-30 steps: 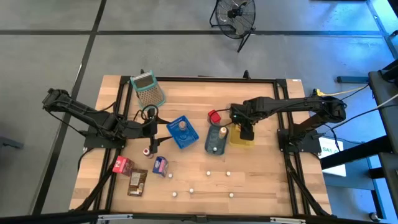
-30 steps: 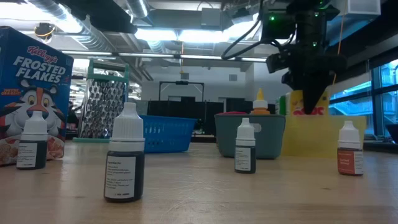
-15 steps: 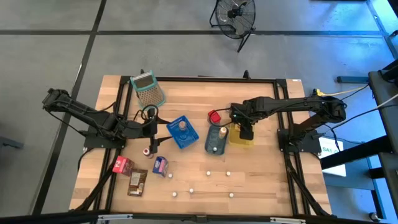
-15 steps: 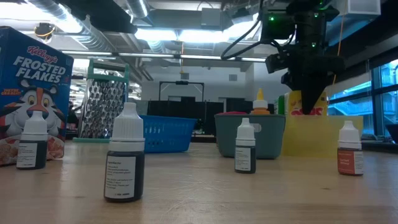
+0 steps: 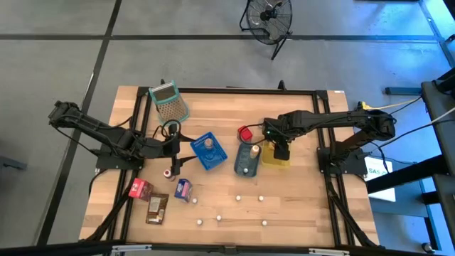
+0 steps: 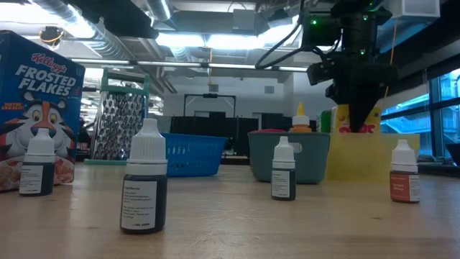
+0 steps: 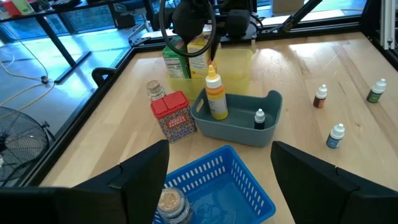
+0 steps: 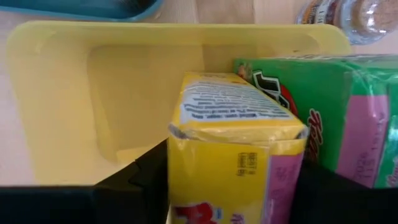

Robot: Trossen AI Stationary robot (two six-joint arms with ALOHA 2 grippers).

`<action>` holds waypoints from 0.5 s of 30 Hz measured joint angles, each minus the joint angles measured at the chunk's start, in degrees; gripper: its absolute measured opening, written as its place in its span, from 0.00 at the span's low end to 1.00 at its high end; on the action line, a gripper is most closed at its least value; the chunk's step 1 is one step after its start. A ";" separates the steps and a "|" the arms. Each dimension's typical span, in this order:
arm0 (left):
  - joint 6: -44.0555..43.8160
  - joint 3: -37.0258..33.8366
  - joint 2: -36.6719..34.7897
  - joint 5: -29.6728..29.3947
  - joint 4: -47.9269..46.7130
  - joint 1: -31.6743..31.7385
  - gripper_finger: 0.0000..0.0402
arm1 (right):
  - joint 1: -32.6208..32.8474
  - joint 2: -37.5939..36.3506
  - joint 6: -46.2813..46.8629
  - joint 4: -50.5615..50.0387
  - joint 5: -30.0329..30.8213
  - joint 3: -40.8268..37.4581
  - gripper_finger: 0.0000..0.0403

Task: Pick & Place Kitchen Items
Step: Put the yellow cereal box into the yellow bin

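**Right gripper at yellow tray; left arm waiting by blue basket**

Right gripper: lowered into the yellow tray at the right of the worktop. Its fingers flank a yellow packet standing upright in the tray; whether they clamp it or stand just clear cannot be told. A green and pink box stands touching the packet's side, in the same tray.

Left gripper: over the worktop's left half, just beside the blue basket, fingers spread apart and holding nothing.

Teal tray: between basket and yellow tray; contains an orange-capped yellow bottle and a small dark dropper bottle.

Red tin: upright, just beside the teal tray.

Dropper bottles: standing apart along the worktop's near half.

Cereal box and grater: far left.
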 joint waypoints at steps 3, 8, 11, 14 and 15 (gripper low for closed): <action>0.00 0.00 0.02 0.00 0.00 0.00 0.69 | -0.01 0.00 0.00 -0.02 0.14 0.00 0.51; 0.00 0.00 0.00 0.00 0.00 0.00 0.69 | -0.01 0.00 0.00 -0.04 0.10 0.00 0.50; 0.00 0.00 0.00 0.00 0.00 0.00 0.69 | -0.01 0.00 0.00 -0.04 0.10 0.00 0.50; 0.02 0.00 0.02 0.00 0.00 0.00 0.69 | -0.01 0.00 0.00 0.08 0.10 0.00 0.50; 0.02 0.00 0.00 0.00 0.00 0.00 0.69 | -0.01 0.00 -0.02 0.21 0.10 0.00 0.50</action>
